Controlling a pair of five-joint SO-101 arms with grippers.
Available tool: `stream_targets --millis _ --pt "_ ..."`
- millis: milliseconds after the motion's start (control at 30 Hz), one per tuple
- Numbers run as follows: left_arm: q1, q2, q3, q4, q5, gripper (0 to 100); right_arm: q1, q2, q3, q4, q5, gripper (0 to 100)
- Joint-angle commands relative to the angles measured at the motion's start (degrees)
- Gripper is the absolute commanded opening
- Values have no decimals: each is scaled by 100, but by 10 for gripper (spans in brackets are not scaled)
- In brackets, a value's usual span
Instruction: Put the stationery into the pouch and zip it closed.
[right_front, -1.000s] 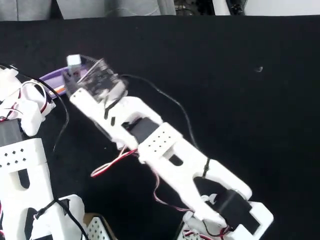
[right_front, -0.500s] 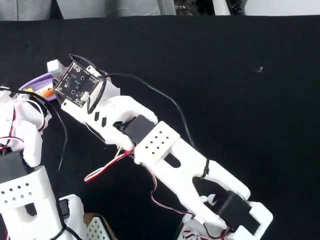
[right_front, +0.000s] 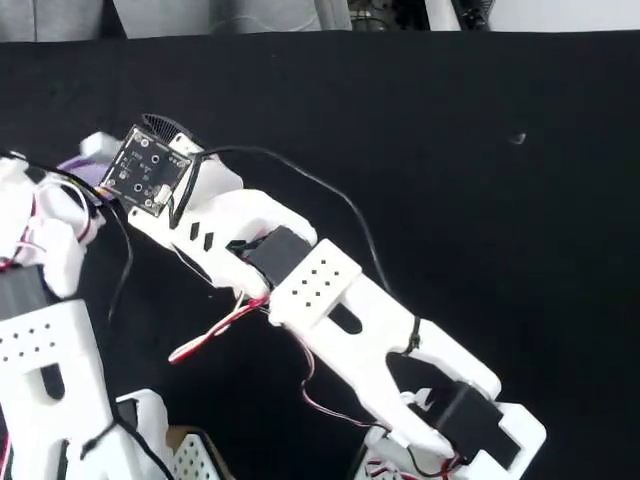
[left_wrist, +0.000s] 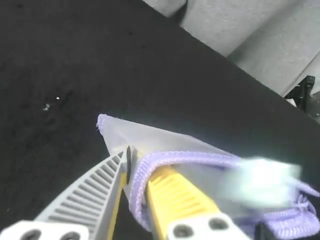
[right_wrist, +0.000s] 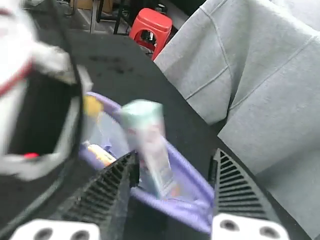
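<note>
- Black worktop (right_front: 450, 150) bore the pouch (left_wrist: 150, 137), its rim clamped in the left end effector (left_wrist: 137, 167).
- Right end effector (right_wrist: 175, 156) gaped around a likely eraser (right_wrist: 147, 140); tilted, it could topple outside.

White arms (right_front: 372, 340), black servos (right_front: 283, 255), red-white cables (right_front: 215, 330)

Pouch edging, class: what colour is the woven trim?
Purple; the pouch edging shows best in the left wrist view.

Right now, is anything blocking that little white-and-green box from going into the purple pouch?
Nothing visible does. The box stands tilted with its lower end in the open mouth of the pouch, between the open fingers of the right gripper. The left gripper pinches the pouch's rim.
</note>
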Motion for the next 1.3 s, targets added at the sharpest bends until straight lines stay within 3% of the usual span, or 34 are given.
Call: stream_targets --millis 0,333,500,733,867,1100,1267 --pt "66 633 -541 -114 88 29 -88 -470 -198 26 53 223" --pt "-57 1002 -708 -114 62 29 220 -505 -268 35 35 222" --pt "-347 958 -716 -176 53 29 580 -778 -699 1248 -9 222" --pt "-611 967 -708 -334 53 29 1530 -910 -1481 3587 -1512 222" --pt "-620 967 -708 -334 53 29 2057 -593 -1675 4387 -2462 222" --pt "-637 976 -708 -343 44 29 1697 927 -1631 4475 -2523 222" --pt "-919 1336 -716 -659 35 29 1301 2176 -1631 3965 -2541 222"
